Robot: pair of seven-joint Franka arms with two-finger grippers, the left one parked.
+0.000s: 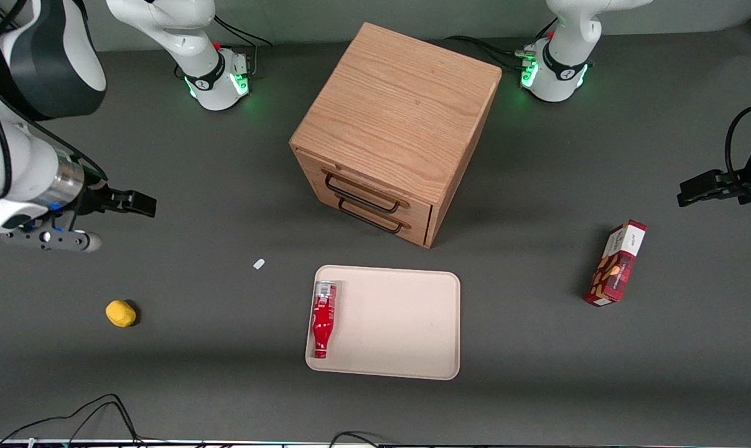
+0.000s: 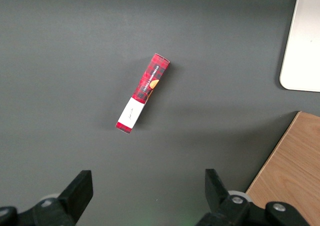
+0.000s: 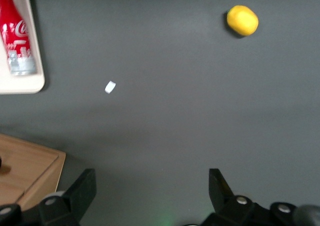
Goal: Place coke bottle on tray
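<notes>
coke bottle (image 1: 323,318) on tray (image 1: 406,323), well apart from open claw (image 1: 140,203)

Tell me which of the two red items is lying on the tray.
The coke bottle, lying on its side along the tray edge. The red snack box sits on the table toward the parked arm's end. The gripper is open, empty, above the table.
</notes>
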